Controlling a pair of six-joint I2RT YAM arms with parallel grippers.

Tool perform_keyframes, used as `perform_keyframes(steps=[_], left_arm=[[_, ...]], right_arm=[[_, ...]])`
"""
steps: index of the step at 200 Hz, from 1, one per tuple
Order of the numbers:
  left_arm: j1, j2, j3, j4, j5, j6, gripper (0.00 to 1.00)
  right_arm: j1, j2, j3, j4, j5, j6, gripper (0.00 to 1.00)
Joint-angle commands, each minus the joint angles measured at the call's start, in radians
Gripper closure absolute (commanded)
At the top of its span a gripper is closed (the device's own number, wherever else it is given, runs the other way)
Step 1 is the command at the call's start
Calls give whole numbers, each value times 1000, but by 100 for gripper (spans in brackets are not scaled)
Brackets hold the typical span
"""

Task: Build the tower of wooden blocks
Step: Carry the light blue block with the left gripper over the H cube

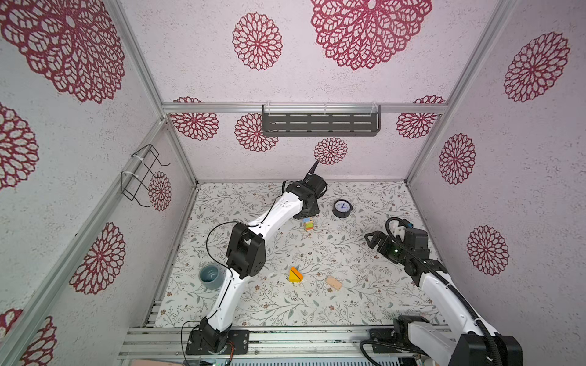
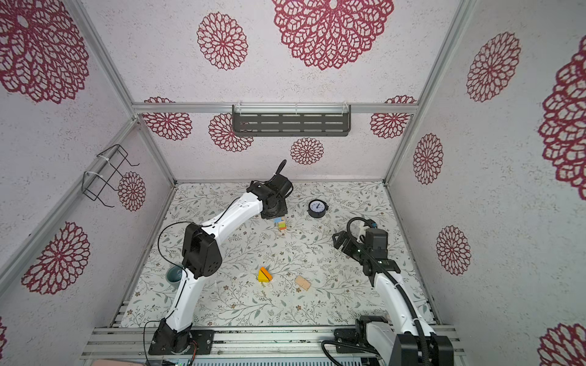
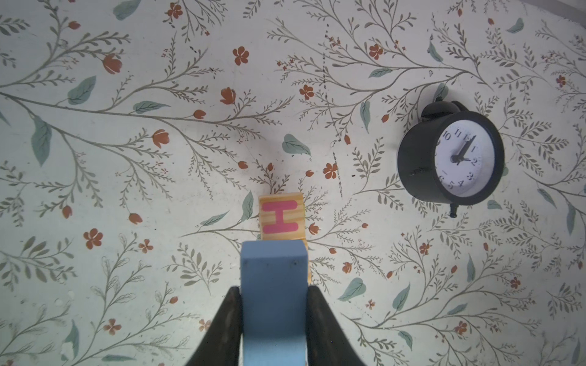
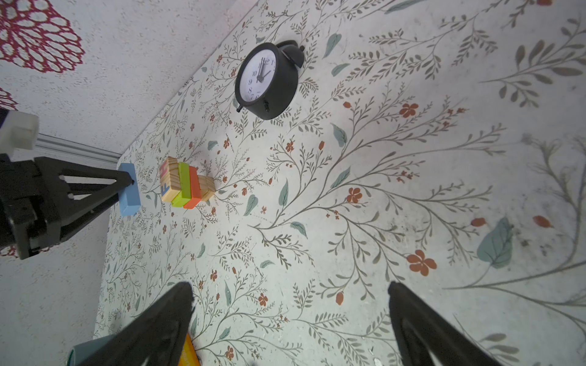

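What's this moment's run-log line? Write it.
left tool: shut on blue wooden block, above coloured block tower | right tool: open, empty

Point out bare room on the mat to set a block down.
Bare: the middle, between the tower and the yellow wedge; also between the tan brick and the front rail. Crowded: the tower, under the left gripper, near the clock.

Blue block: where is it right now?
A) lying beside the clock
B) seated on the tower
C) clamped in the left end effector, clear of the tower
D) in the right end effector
C: the left end effector grips the blue block, and the right wrist view shows a gap between it and the tower.
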Motion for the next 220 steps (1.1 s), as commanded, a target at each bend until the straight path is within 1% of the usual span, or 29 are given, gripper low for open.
perform_keyframes(steps=[1, 81, 220], left_arm=[[-8, 33, 39, 12, -4, -33, 73], [-5, 77, 78, 12, 1, -42, 73], [13, 94, 79, 18, 2, -48, 73]], right_arm=[[-5, 0, -3, 33, 4, 14, 1], [-5, -5, -13, 42, -8, 15, 1], [-5, -5, -20, 47, -9, 15, 1]])
